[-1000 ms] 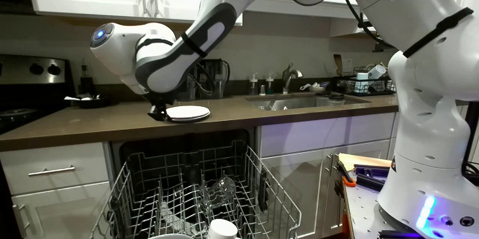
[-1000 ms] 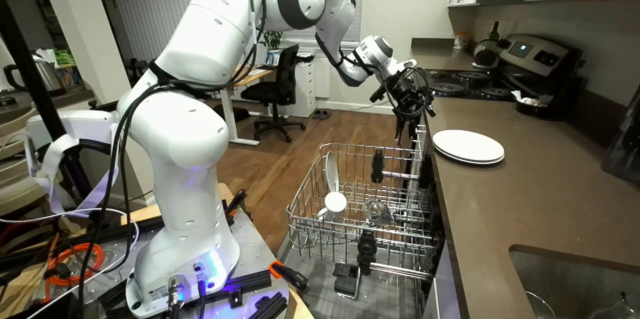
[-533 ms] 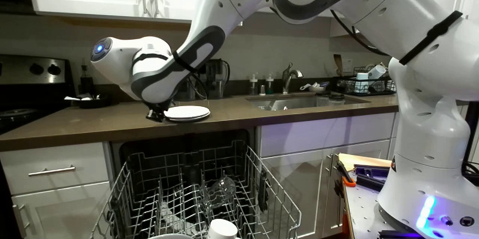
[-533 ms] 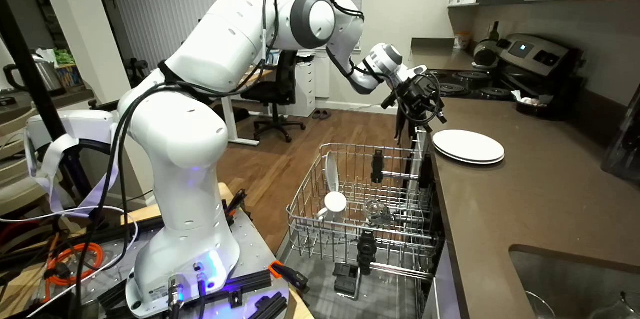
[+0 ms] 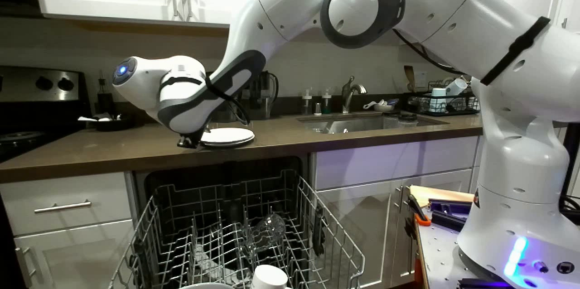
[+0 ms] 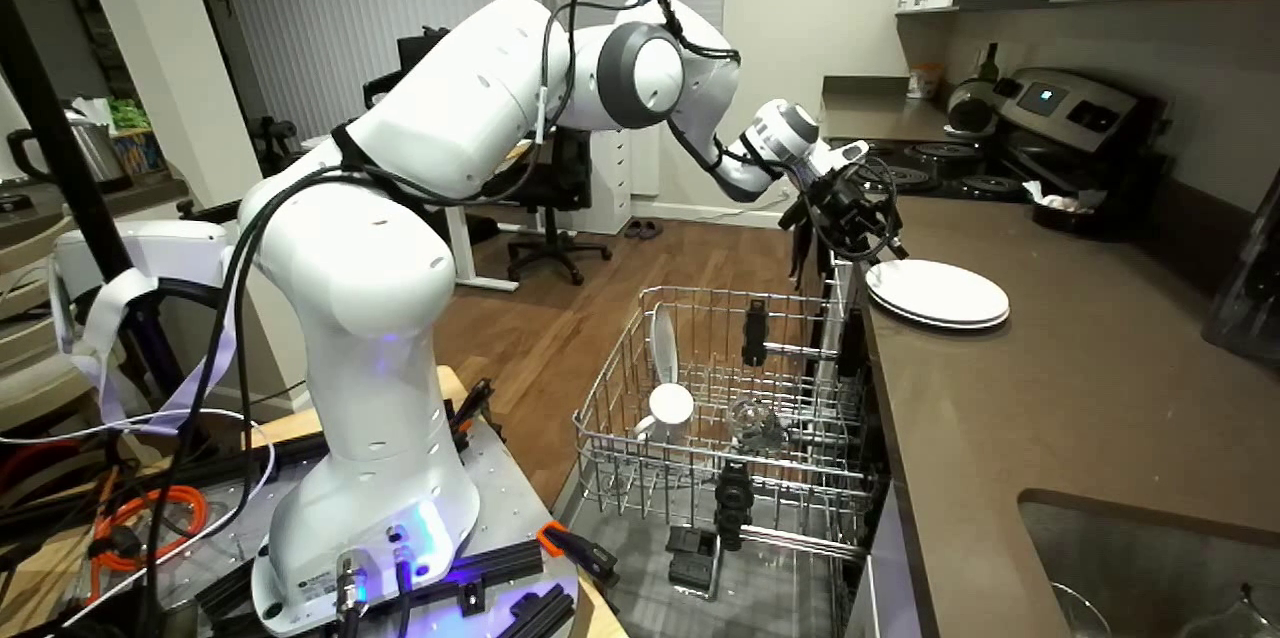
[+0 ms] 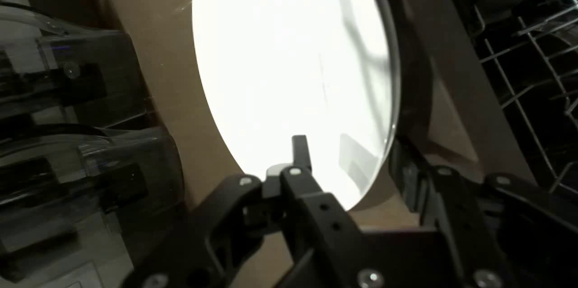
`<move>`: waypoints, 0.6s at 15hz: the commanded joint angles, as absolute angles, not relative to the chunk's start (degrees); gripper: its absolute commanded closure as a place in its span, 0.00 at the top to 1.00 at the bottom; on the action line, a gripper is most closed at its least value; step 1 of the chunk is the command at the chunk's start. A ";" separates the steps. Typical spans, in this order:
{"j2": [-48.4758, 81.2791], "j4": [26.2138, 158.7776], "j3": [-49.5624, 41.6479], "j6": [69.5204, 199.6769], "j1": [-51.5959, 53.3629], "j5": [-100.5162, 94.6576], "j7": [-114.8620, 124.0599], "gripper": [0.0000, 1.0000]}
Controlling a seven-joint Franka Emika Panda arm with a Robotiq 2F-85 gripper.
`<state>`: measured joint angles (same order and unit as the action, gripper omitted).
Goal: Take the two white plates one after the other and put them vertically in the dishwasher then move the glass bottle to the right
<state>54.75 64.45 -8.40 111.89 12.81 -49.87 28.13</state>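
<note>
Two white plates (image 5: 228,135) lie stacked flat on the counter; the stack also shows in the other outside picture (image 6: 938,292) and fills much of the wrist view (image 7: 289,67). My gripper (image 7: 352,160) is open and empty at the near rim, one finger (image 7: 301,150) over the top plate and the other finger beyond the edge on the counter-edge side. In both exterior views the gripper (image 5: 189,140) (image 6: 896,248) is beside the stack. The dishwasher rack (image 5: 333,212) (image 6: 650,438) is pulled out below. A clear glass vessel (image 5: 269,230) (image 6: 755,423) lies in it; I cannot tell if it is the bottle.
A white mug (image 5: 269,276) (image 6: 670,405) and an upright white dish (image 6: 662,343) stand in the rack. Clear pitchers (image 7: 90,76) stand at the back of the counter. The sink (image 5: 353,123) and stove (image 6: 940,165) lie to either side. The counter edge (image 5: 272,151) overhangs the dishwasher.
My gripper has moved in over the counter and closer to the plates, and the arm's elbow has come lower. The plates and the rack have not moved.
</note>
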 commanded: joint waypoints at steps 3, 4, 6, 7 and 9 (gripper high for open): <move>58.40 58.83 -8.77 110.01 12.30 -48.03 26.98 0.17; 58.70 58.46 -8.79 109.98 12.33 -47.88 26.95 0.08; 59.00 58.09 -8.89 109.95 12.43 -47.72 26.96 0.04; 59.08 57.86 -8.97 109.83 12.49 -47.74 26.95 0.05; 59.07 57.70 -9.00 109.64 12.56 -47.72 26.97 0.07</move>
